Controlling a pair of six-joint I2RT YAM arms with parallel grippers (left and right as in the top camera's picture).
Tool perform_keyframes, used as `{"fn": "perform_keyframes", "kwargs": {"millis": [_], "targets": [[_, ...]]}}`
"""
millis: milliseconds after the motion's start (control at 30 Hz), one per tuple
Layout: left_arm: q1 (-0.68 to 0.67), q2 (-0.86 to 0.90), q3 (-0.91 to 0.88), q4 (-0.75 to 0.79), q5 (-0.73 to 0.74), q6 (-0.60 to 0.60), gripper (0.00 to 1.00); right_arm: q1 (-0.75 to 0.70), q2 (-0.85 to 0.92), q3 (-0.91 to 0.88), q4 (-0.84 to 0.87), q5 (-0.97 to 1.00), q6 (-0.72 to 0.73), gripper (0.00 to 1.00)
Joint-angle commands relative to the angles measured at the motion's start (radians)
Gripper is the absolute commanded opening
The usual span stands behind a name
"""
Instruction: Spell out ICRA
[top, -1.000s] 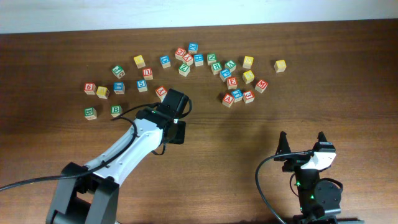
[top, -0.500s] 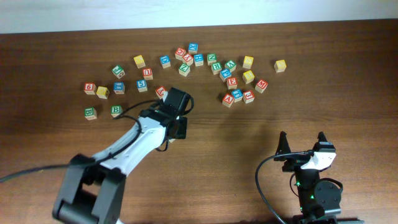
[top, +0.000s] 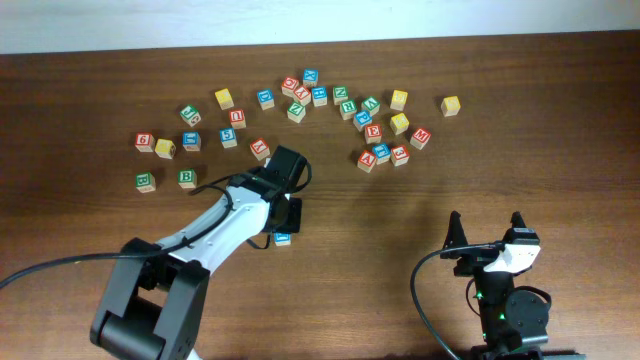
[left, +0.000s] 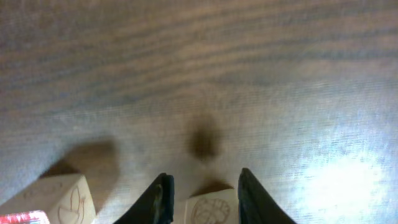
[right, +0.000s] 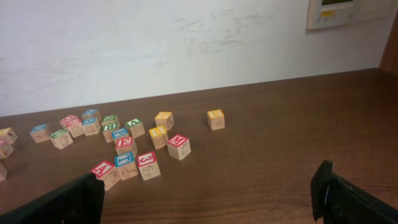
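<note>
Looking down, you see the wooden table (top: 560, 150) with one blue-topped cube (top: 283, 238) lying alone on it. Your left tool (left: 204, 176) stands over that cube, its fingers (left: 163, 193) narrowed to either side of it; whether they pinch it or merely flank it, you cannot tell. Your right tool (top: 485, 218) hangs well apart to the right of the blue-topped cube, spread wide with nothing between its fingers. The scattered letter cubes (top: 319, 96) lie in a loose band beyond the blue-topped cube, toward the wall. Among them the red A cube (right: 102, 168) sits beyond and right of it; the I, C and R are too small to pick out.
</note>
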Motion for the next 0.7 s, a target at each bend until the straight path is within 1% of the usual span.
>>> {"fn": "perform_keyframes", "kwargs": {"millis": [0, 67, 100, 133, 200, 233, 267, 333, 400, 467, 600, 667], "targets": [[0.003, 0.001, 0.091, -0.055, 0.014, -0.001, 0.34, -0.008, -0.008, -0.005, -0.008, 0.009, -0.007, 0.98], [0.003, 0.001, 0.136, -0.102, 0.014, -0.002, 0.36, -0.008, -0.008, -0.005, -0.008, 0.009, -0.007, 0.98], [0.003, 0.001, 0.156, -0.129, 0.014, -0.002, 0.38, -0.008, -0.008, -0.005, -0.008, 0.009, -0.007, 0.98], [0.003, 0.001, 0.167, -0.146, 0.014, -0.002, 0.45, -0.008, -0.008, -0.005, -0.008, 0.009, -0.007, 0.99], [0.003, 0.001, 0.177, -0.174, 0.015, -0.002, 0.61, -0.008, -0.008, -0.005, -0.008, 0.009, -0.007, 0.98], [0.003, 0.001, 0.177, -0.192, 0.015, -0.002, 0.68, -0.008, -0.008, -0.005, -0.008, 0.009, -0.007, 0.98], [0.003, 0.001, 0.176, -0.211, 0.015, -0.002, 0.69, -0.008, -0.008, -0.005, -0.008, 0.009, -0.007, 0.98], [0.003, 0.002, 0.174, -0.254, 0.015, -0.002, 0.68, -0.008, -0.008, -0.005, -0.008, 0.009, -0.007, 0.99], [0.003, 0.002, 0.166, -0.278, 0.015, -0.003, 0.63, -0.008, -0.008, -0.005, -0.008, 0.009, -0.007, 0.98], [-0.002, 0.002, 0.135, -0.274, 0.021, -0.006, 0.57, -0.008, -0.008, -0.005, -0.008, 0.009, -0.007, 0.98], [-0.007, 0.002, 0.093, -0.259, 0.022, -0.010, 0.52, -0.008, -0.008, -0.005, -0.008, 0.009, -0.007, 0.98], [-0.007, 0.001, 0.092, -0.259, 0.022, -0.010, 0.52, -0.008, -0.008, -0.005, -0.008, 0.009, -0.007, 0.99]]}}
